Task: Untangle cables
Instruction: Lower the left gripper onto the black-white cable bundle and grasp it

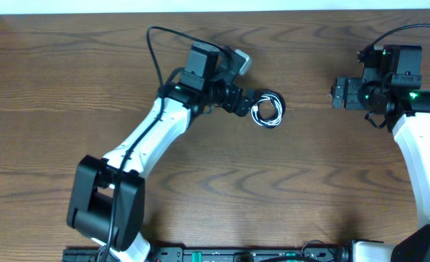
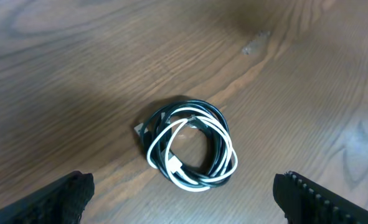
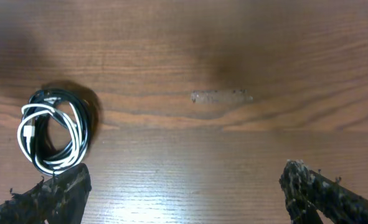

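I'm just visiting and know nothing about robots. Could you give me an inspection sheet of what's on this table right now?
Surface: brown wood-grain table, one faint pale scuff.
Job's things: thin black cord and thin white cord wound together in one small coil, lying flat, not gripped.
Clutter: nothing seen.
Grippers: left gripper open, hovering at the coil; right gripper open, well apart from it, holding nothing.
Cables: thick black wires run along the robot arms, clear of the coil.
Surroundings: pale strip beyond the far edge; black base rail at the near edge.
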Controlling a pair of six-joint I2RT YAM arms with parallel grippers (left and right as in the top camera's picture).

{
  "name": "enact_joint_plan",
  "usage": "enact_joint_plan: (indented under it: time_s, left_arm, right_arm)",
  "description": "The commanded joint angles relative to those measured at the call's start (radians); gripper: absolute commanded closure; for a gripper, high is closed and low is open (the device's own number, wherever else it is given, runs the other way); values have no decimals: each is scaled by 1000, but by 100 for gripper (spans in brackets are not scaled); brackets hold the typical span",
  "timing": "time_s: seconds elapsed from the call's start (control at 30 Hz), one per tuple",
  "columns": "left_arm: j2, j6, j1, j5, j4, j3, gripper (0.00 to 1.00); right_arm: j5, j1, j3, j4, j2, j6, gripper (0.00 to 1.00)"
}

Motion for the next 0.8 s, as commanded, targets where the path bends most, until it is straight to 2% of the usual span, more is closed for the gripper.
enact_joint_plan:
  time_s: [0.0, 0.27, 0.4, 0.5, 0.57, 0.77]
  left_arm:
    - [50, 2, -24, -36, 28, 16, 9]
    - [144, -71, -37, -35, 64, 16, 11]
    - [192, -87, -39, -35, 68, 16, 21]
    - [222, -87, -46, -35, 75, 16, 23]
    - [236, -87, -54, -35, 76, 16, 30]
    - [246, -87, -91, -44, 97, 16, 37]
  right_arm:
    - [13, -3, 19, -22, -2, 44, 5]
    - [12, -3, 19, -66, -2, 47, 5]
    - [12, -3, 19, -73, -2, 47, 5]
    - [12, -3, 19, -83, -2, 46, 5]
    - [12, -3, 19, -89, -2, 47, 5]
    - [11, -3, 19, -99, -2, 47, 4]
